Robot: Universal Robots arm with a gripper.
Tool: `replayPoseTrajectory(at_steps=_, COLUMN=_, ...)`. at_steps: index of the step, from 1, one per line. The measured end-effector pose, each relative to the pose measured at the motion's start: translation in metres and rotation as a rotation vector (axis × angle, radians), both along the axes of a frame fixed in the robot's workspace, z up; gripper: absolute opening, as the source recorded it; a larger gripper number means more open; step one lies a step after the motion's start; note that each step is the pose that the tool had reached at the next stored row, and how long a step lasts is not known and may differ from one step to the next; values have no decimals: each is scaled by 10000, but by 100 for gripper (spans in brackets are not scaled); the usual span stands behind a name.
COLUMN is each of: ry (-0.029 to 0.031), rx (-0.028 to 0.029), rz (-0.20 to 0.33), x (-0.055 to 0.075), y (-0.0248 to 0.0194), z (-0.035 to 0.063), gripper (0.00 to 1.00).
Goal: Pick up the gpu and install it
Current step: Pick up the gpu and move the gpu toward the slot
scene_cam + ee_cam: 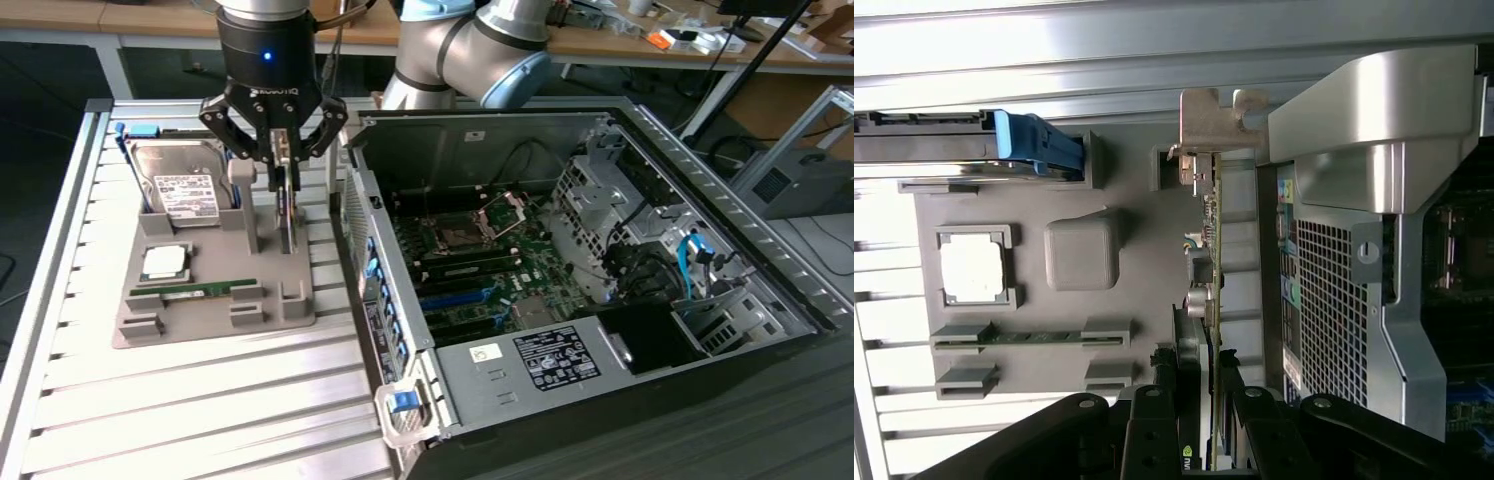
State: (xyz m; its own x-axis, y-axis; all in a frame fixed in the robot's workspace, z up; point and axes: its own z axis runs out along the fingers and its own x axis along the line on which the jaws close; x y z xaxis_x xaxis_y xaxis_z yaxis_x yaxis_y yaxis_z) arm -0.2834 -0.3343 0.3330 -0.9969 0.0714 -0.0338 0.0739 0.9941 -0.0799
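Observation:
The gpu [284, 215] hangs on its edge above the grey holder [214, 315], a thin green card with its silver bracket [1209, 125] at the far end. My gripper [280, 160] has come down over it from above. In the wrist view, the black fingers [1154, 420] press against both sides of the gpu [1211, 250], so my gripper [1199, 420] is shut on it. The card is clear of the holder. To the exterior view's right lies the open computer case [400, 330], with its motherboard [467, 260] exposed.
The grey holder [1054, 180] also carries a silver hard drive [180, 185] with blue rails [1039, 140], a square CPU [164, 262] and a narrow RAM stick [194, 290]. The case's metal wall [1374, 200] rises close beside the gpu. All of it rests on a slatted aluminium table [200, 400].

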Motion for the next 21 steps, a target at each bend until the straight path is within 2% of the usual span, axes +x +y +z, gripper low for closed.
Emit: replayPoseTrajectory(at_steps=21, ry=1, rx=0, rz=0, x=0, y=0, z=52, gripper=27)
